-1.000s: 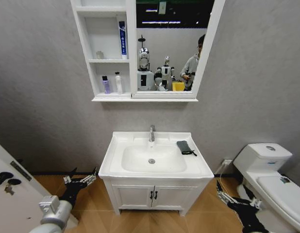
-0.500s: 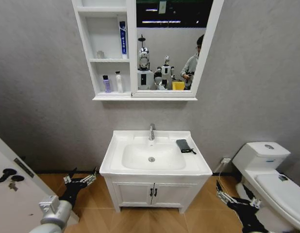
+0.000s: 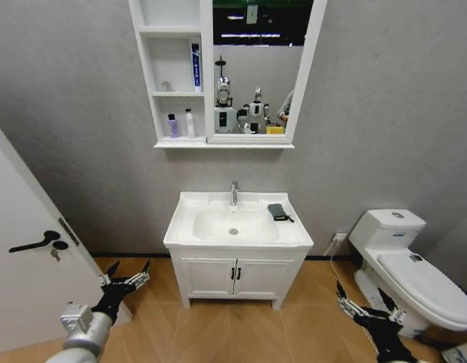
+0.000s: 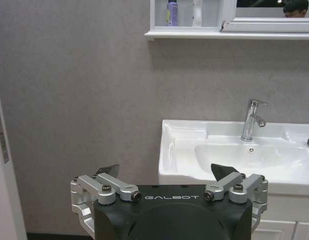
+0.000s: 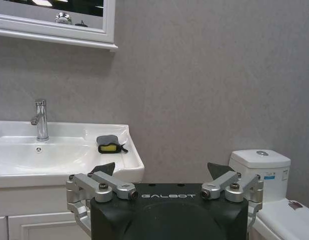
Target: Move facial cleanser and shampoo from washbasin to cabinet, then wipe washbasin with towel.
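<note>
Washbasin (image 3: pixel 190 224) stands against grey wall, chrome tap (image 3: pixel 234 193) at back, dark towel (image 3: pixel 277 212) folded on rim toward robot's right, beside bowl. Cabinet (image 3: pixel 176 72) hangs above; purple bottle (image 3: pixel 172 125) and white bottle (image 3: pixel 188 122) side by side on lowest open shelf, blue tube (image 3: pixel 196 66) upright on shelf above. Left gripper (image 3: pixel 125 283) low over wooden floor, left of vanity, fingers spread apart, holding nothing. Right gripper (image 3: pixel 357 305) low beside toilet (image 3: pixel 403 261), fingers likewise apart, empty.
</note>
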Controlling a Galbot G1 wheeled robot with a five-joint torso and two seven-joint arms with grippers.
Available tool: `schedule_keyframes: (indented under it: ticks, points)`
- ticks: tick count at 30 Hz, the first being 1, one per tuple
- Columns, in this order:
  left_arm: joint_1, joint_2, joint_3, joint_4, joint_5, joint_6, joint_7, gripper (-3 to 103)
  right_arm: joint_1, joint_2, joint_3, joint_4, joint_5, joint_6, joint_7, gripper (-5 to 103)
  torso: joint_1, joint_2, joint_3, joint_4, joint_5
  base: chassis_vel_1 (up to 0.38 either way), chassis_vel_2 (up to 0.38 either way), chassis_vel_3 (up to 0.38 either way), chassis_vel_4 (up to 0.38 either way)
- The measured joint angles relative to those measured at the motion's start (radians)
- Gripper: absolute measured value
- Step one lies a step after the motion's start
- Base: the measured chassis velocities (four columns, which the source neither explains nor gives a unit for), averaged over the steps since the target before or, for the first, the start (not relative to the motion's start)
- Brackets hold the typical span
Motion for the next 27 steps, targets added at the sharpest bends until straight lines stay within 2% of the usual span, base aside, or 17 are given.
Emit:
schedule_keyframes:
  ticks: [4, 5, 7, 8, 11, 15, 17, 18, 20, 21, 22, 23, 24, 27]
  points:
    - [0.0, 0.0, 0.0, 0.0, 0.0, 0.0, 0.0, 100, 0.0, 0.0, 0.0, 0.0, 0.0, 0.0, 0.0, 100, 0.0, 0.0, 0.0, -0.0002, 0.0009, 0.377, -0.359, -0.36, 0.358]
    - [0.0, 0.0, 0.0, 0.0, 0.0, 0.0, 0.0, 100, 0.0, 0.0, 0.0, 0.0, 0.0, 0.0, 0.0, 100, 0.0, 0.0, 0.0, 0.0, -0.0005, 0.366, -0.407, -0.377, 0.363]
    - [0.0, 0.0, 0.0, 0.0, 0.0, 0.0, 0.0, 100, 0.0, 0.0, 0.0, 0.0, 0.0, 0.0, 0.0, 100, 0.0, 0.0, 0.0, 0.0, -0.0007, 0.366, -0.336, -0.35, 0.363]
    - [0.0, 0.0, 0.0, 0.0, 0.0, 0.0, 0.0, 100, 0.0, 0.0, 0.0, 0.0, 0.0, 0.0, 0.0, 100, 0.0, 0.0, 0.0, -0.0003, 0.0012, 0.37, -0.336, -0.358, 0.341]
    - [0.0, 0.0, 0.0, 0.0, 0.0, 0.0, 0.0, 100, 0.0, 0.0, 0.0, 0.0, 0.0, 0.0, 0.0, 100, 0.0, 0.0, 0.0, 0.0, -0.0008, 0.342, -0.345, -0.349, 0.336]
    - [0.0, 0.0, 0.0, 0.0, 0.0, 0.0, 0.0, 100, 0.0, 0.0, 0.0, 0.0, 0.0, 0.0, 0.0, 100, 0.0, 0.0, 0.0, -0.0002, 0.0009, 0.372, -0.33, -0.36, 0.349]
    - [0.0, 0.0, 0.0, 0.0, 0.0, 0.0, 0.0, 100, 0.0, 0.0, 0.0, 0.0, 0.0, 0.0, 0.0, 100, 0.0, 0.0, 0.0, -0.0001, -0.0013, 0.328, -0.361, -0.347, 0.354]
    - [0.0, 0.0, 0.0, 0.0, 0.0, 0.0, 0.0, 100, 0.0, 0.0, 0.0, 0.0, 0.0, 0.0, 0.0, 100, 0.0, 0.0, 0.0, -0.0001, 0.0011, 0.341, -0.311, -0.313, 0.311]
    - [0.0, 0.0, 0.0, 0.0, 0.0, 0.0, 0.0, 100, 0.0, 0.0, 0.0, 0.0, 0.0, 0.0, 0.0, 100, 0.0, 0.0, 0.0, -0.0003, 0.0011, 0.359, -0.346, -0.331, 0.311]
    - [0.0, 0.0, 0.0, 0.0, 0.0, 0.0, 0.0, 100, 0.0, 0.0, 0.0, 0.0, 0.0, 0.0, 0.0, 100, 0.0, 0.0, 0.0, 0.0, 0.0007, 0.359, -0.33, -0.331, 0.336]
    - [0.0, 0.0, 0.0, 0.0, 0.0, 0.0, 0.0, 100, 0.0, 0.0, 0.0, 0.0, 0.0, 0.0, 0.0, 100, -0.001, 0.0, 0.0, 0.0002, -0.0016, 0.295, -0.33, -0.251, 0.281]
    - [0.0, 0.0, 0.0, 0.0, 0.0, 0.0, 0.0, 100, 0.0, 0.0, 0.0, 0.0, 0.0, 0.0, 0.0, 100, -0.001, 0.0, 0.0, 0.0002, -0.0016, 0.295, -0.33, -0.251, 0.281]
    - [0.0, 0.0, 0.0, 0.0, 0.0, 0.0, 0.0, 100, 0.0, 0.0, 0.0, 0.0, 0.0, 0.0, 0.0, 100, -0.001, 0.001, -0.001, 0.0001, 0.0011, 0.23, -0.16, -0.251, 0.228]
    - [0.0, 0.0, 0.0, 0.0, 0.0, 0.0, 0.0, 100, 0.0, 0.0, 0.0, 0.0, 0.0, 0.0, 0.0, 100, -0.001, 0.001, 0.0, -0.0001, 0.0004, 0.188, -0.157, -0.214, 0.19]
